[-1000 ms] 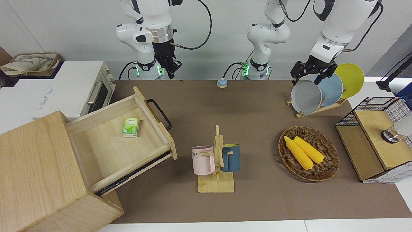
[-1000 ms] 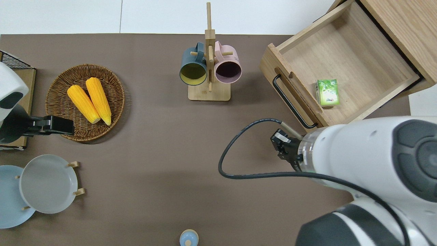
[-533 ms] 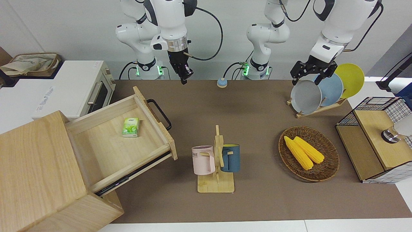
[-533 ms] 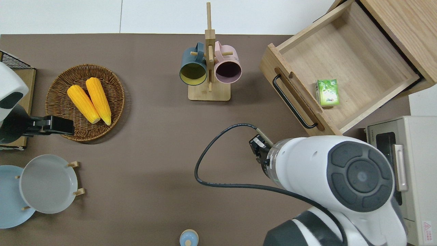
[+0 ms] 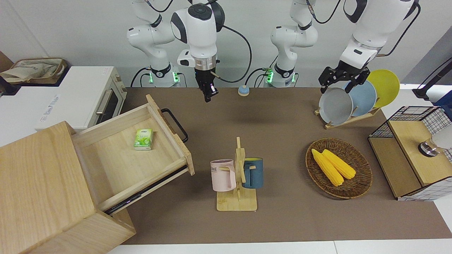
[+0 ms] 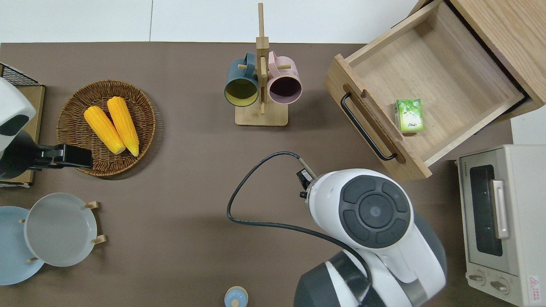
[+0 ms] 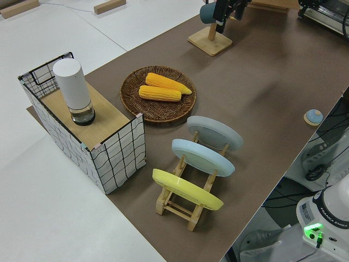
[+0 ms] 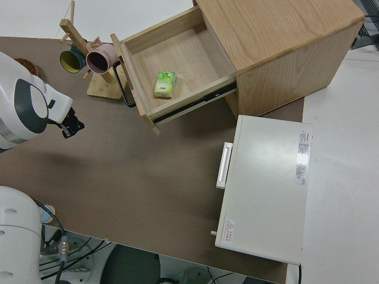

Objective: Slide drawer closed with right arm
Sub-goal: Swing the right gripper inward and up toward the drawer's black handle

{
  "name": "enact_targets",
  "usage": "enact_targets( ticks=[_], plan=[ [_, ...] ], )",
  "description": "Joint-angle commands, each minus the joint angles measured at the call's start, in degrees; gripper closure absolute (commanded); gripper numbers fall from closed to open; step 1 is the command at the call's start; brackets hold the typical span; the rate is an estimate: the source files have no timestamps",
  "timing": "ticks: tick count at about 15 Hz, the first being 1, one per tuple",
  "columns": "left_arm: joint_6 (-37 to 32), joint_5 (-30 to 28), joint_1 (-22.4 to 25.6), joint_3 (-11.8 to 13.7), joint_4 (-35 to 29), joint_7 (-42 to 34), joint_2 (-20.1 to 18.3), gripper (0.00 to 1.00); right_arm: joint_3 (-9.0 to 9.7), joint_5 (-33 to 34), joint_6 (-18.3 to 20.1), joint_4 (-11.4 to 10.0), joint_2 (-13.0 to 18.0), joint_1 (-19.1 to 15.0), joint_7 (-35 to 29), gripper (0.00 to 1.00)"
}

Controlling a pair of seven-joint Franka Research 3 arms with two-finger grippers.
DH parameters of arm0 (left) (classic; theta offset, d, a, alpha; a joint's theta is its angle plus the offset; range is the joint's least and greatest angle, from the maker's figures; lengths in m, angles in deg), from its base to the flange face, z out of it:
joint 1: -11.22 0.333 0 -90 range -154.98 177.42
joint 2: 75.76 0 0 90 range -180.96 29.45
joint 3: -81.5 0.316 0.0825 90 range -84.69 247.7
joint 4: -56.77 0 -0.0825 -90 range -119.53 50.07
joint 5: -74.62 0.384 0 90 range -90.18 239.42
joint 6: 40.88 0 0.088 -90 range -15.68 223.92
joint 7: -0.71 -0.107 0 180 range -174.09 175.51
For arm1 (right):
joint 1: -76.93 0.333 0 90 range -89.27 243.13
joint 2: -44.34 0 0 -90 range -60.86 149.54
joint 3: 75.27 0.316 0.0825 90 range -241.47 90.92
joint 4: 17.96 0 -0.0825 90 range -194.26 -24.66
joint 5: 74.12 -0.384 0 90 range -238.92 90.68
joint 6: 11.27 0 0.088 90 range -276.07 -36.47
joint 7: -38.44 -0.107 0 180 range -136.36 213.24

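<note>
Plainly, the drawer (image 5: pixel 134 148) stands open, apart from the right tool (image 5: pixel 208 97), which is closed and empty.

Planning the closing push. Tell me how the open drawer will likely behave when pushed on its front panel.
The drawer looks rigid wood on a dark runner, so it should probably slide rather than flex. It holds only a small green packet, likely adding little weight. It sits angled on the table, so an off-axis push might bind.

Toaster oven (image 6: pixel 503 221) door corner — perhaps "TOSHIBA", pink mug (image 5: pixel 223 175) — "ME"
</note>
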Motion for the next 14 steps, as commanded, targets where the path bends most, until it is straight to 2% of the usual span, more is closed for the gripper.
enact_targets(
  ticks=[1,10,14],
  plan=[
    [-0.8,0.7,-0.1,0.2,0.1,-0.1,-0.5,0.0,0.08,3.1,-1.7,-0.3,-1.8,0.1,-1.1,1.0],
    [-0.8,0.7,-0.1,0.2,0.1,-0.1,-0.5,0.0,-0.01,3.9,-3.7,0.3,-4.6,-1.2,2.5,1.0],
    [-0.8,0.7,-0.1,0.2,0.1,-0.1,-0.5,0.0,-0.01,4.4,-3.2,3.0,-6.9,-3.1,4.2,1.0]
  ],
)
